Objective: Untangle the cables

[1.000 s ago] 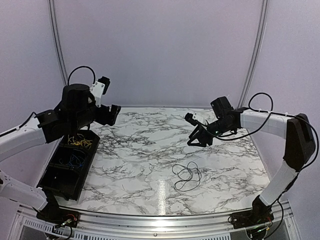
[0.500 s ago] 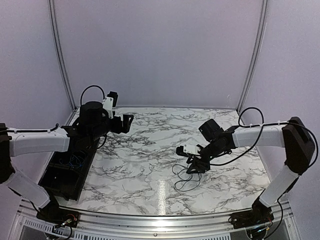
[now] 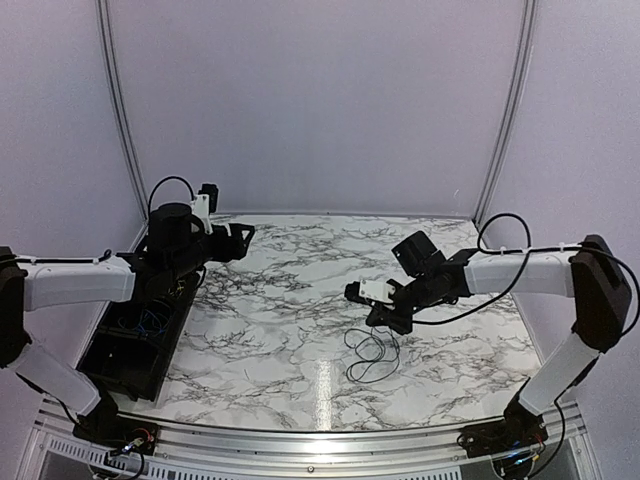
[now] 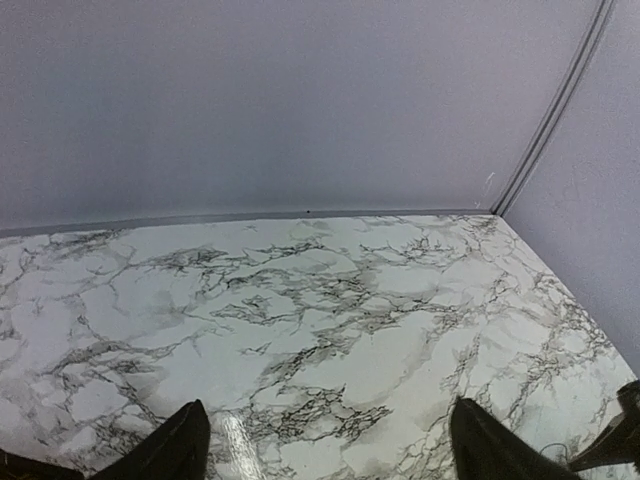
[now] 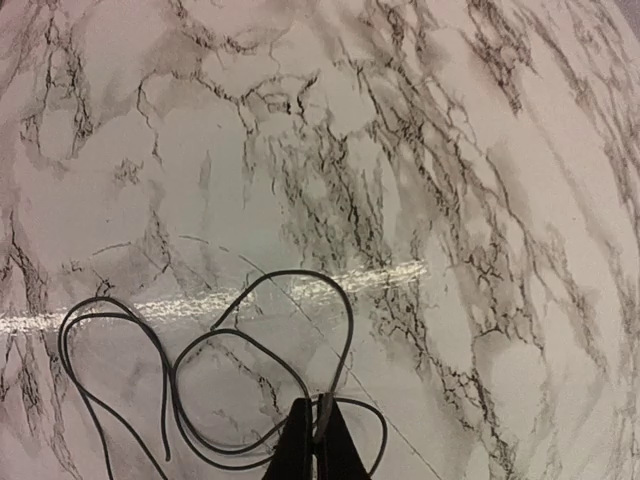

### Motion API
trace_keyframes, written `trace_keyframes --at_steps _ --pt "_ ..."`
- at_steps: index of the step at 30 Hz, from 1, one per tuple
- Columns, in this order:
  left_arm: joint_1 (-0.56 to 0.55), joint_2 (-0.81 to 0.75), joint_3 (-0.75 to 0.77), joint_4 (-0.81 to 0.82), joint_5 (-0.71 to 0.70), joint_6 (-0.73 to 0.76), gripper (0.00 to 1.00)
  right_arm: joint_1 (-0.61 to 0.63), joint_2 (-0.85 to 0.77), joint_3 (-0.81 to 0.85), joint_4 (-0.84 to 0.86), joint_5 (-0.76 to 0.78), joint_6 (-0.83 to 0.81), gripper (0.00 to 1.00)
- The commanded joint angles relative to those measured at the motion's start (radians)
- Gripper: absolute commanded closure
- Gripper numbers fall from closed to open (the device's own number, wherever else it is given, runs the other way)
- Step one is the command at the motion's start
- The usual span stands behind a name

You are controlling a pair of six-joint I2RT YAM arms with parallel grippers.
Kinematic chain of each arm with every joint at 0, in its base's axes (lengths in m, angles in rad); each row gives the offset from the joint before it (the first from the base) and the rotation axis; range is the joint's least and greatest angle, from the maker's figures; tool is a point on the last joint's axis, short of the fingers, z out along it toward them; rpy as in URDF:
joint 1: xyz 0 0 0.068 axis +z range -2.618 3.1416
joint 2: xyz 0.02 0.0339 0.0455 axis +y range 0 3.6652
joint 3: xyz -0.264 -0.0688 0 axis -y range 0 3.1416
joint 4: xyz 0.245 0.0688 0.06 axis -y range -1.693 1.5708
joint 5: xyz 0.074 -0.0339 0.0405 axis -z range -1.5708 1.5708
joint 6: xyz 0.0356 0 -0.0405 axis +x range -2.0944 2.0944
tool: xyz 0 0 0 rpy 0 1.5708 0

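Since a second ago the right arm had swung down from mid-air onto the black cable (image 3: 373,355), and the right gripper (image 5: 318,440) was pinched tight on one strand, with the other loops lying on the marble table (image 3: 290,300). The left gripper (image 4: 325,440) hung wide open, holding nothing, near the black bin (image 3: 110,365) with the blue cable (image 3: 148,320) inside.

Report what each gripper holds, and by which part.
Right gripper: shut on the black cable, pinching a strand at the edge of its loops. Left gripper: open, holding nothing.
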Motion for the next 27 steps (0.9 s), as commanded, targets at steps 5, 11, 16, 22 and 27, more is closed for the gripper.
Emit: trace_keyframes --at_steps 5,11,16,22,27 --pt "-0.183 0.027 0.014 0.174 0.178 0.234 0.28 0.004 -0.199 0.151 -0.063 -0.081 0.094 1.00" --pt "-0.424 0.088 -0.131 0.605 0.084 0.344 0.28 0.001 -0.247 0.309 -0.113 -0.209 0.224 1.00" --pt "-0.513 0.267 -0.114 0.873 -0.004 0.356 0.28 0.001 -0.203 0.430 -0.182 -0.263 0.248 1.00" --pt "-0.559 0.522 -0.021 1.231 -0.172 0.368 0.27 0.002 -0.181 0.452 -0.195 -0.285 0.261 1.00" --pt "-0.559 0.652 0.132 1.285 -0.168 0.382 0.29 0.002 -0.180 0.452 -0.199 -0.319 0.269 1.00"
